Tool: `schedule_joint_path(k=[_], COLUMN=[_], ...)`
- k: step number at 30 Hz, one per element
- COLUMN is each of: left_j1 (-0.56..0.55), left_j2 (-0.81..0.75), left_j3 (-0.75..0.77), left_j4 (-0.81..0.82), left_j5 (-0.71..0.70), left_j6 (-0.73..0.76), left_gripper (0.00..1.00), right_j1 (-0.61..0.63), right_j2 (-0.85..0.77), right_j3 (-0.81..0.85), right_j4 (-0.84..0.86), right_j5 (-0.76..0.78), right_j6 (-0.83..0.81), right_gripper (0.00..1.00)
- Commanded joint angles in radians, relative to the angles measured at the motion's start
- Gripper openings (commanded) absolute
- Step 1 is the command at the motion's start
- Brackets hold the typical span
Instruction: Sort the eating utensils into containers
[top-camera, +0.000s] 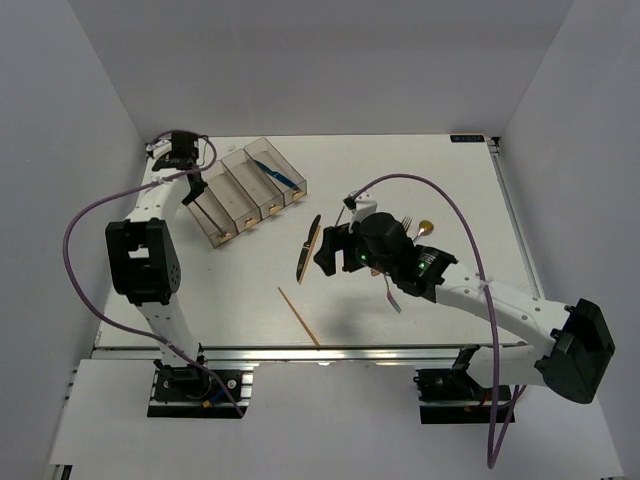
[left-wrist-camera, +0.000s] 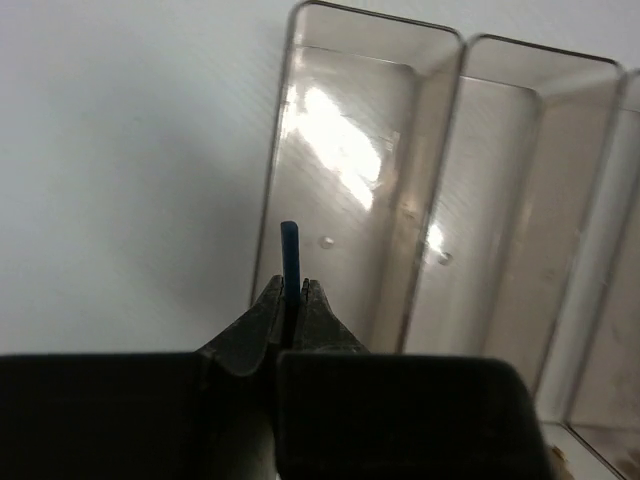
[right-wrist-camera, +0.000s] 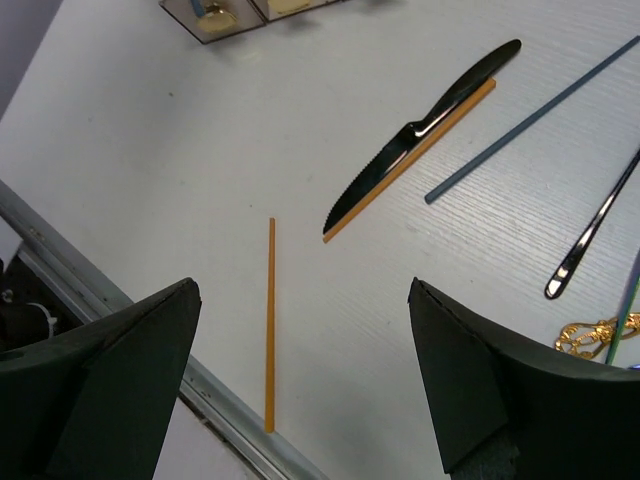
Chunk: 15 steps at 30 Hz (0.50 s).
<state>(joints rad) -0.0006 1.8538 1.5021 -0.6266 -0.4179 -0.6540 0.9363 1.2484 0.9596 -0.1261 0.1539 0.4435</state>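
Left gripper: closed on a slim blue piece, whose long part stands out beyond the fingertips. What kind of utensil it is cannot be told. The gripper hangs near the far-left corner of the tabletop, over the long wall of the end bin nearest the left edge.

Containers: four narrow clear bins joined side by side, set at a slant in the far-left part of the tabletop. Their yellow-tagged ends face the near side. A blue knife lies in the bin at the right end of the row. The bins seen from the left wrist show nothing inside.

Right gripper: jaws wide apart, holding nothing, above the middle of the tabletop.

Below it:
- One wooden chopstick lies alone, reaching toward the near edge.
- The black knife lies with a second wooden chopstick touching along its side.
- A dark chopstick lies just beside these.
- A glossy dark handle and a gold spoon lie further toward the right edge.
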Motion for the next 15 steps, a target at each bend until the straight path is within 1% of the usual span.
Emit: schedule_joint_path(k=[1,8,11,15], left_j1=[0.036,0.083,0.093,0.096], left_j2=[0.014,0.097,0.123,0.163], left_j3=[0.153,0.34,0.386,0.402], left_j4=[-0.102,-0.169,-0.17,-0.163], left_j5=[-0.068,-0.045,-0.044,-0.025], left_j6=[0.048,0.067,0.079,0.083], left_gripper=[0.0,0.0,0.0,0.0], right_j1=[-0.001,-0.001,-0.002,-0.002], right_j2=[-0.05,-0.044,-0.029,-0.004], right_j3=[-0.03,-0.045,-0.044,-0.036], right_j4=[-0.01,-0.003,0.003,0.009], right_j5=[0.022,0.015,0.009,-0.01], right_j6=[-0.038,-0.045,-0.046,-0.045], right_gripper=[0.89,0.89,0.89,0.89])
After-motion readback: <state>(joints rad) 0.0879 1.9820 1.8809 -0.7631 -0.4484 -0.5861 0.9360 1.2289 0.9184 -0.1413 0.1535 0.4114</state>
